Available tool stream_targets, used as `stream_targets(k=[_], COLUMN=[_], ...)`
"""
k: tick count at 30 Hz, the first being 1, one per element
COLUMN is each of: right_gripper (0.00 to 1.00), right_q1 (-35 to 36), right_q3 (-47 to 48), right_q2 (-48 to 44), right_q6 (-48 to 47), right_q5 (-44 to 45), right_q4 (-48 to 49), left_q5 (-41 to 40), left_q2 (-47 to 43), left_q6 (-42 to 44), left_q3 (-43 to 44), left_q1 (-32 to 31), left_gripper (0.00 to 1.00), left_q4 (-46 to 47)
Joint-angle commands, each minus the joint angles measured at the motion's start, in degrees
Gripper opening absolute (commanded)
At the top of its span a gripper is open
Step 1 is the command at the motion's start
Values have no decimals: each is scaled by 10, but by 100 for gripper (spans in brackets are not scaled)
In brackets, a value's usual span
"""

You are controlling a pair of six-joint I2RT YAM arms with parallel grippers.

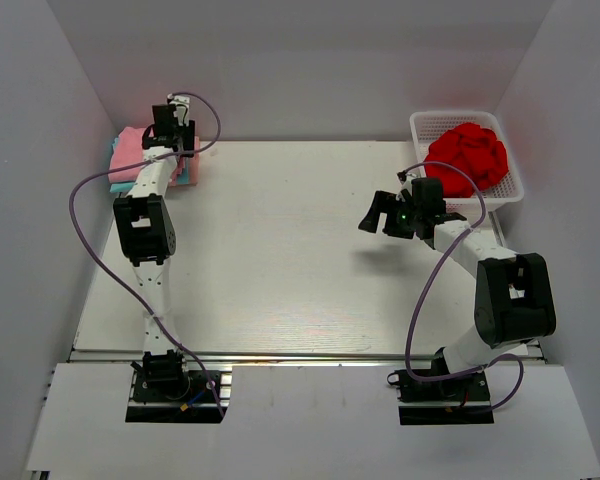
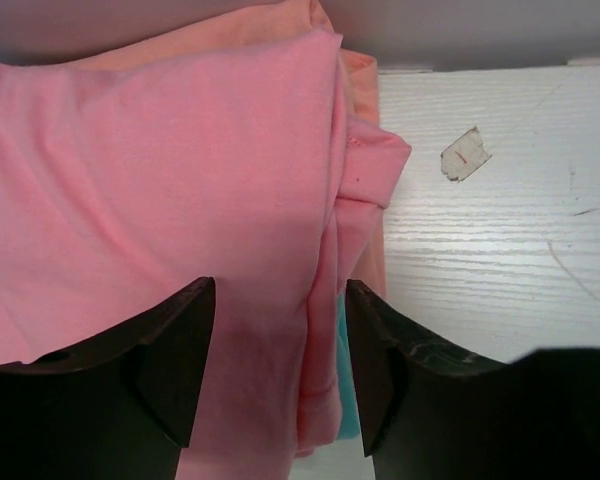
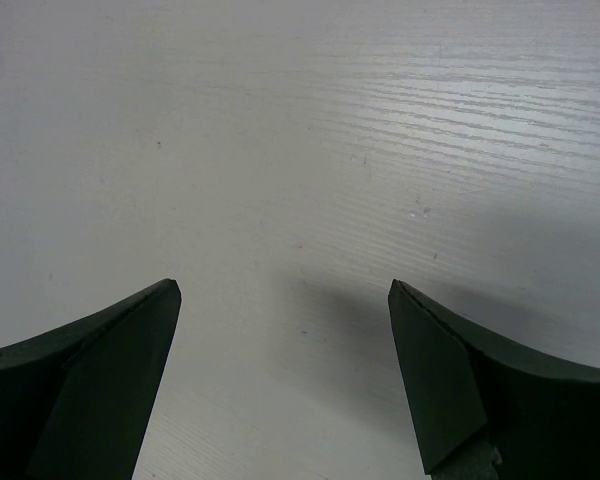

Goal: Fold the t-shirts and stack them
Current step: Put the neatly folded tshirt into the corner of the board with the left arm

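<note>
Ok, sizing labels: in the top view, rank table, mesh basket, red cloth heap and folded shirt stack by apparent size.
table
mesh basket
red cloth heap and folded shirt stack: alike; stack partly hidden

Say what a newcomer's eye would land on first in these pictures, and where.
A crumpled red cloth fills the white mesh basket at the table's far right corner. At the far left corner a folded pink t-shirt tops a stack, the left end effector closing over it. The right end effector hangs open over the table.

Three stacked t-shirts [image 2: 170, 190], one basket [image 1: 416, 125], two arms [image 1: 145, 228].
</note>
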Motion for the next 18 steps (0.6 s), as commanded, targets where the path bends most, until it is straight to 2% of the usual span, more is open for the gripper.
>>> stream_targets(k=[1, 7, 10, 14, 16, 18], right_gripper=[90, 90, 90, 90, 90, 90], right_q1=[-2, -1, -2, -3, -2, -2], right_q3=[23, 26, 28, 28, 28, 28], right_q2=[1, 8, 9, 9, 8, 6], right_q6=[-7, -5, -5, -7, -6, -7], right_q5=[-6, -13, -12, -11, -11, -9], right_q4=[1, 2, 2, 0, -1, -1], left_q5=[-15, -47, -41, -41, -35, -35], left_q2=[-6, 2, -4, 2, 8, 8], left_q6=[32, 26, 26, 26, 26, 26], left_q3=[12, 12, 6, 18, 19, 19], left_q1=[-8, -8, -8, -8, -8, -8], left_gripper=[65, 42, 42, 48, 48, 43], left_q4=[-15, -15, 0, 0, -5, 0])
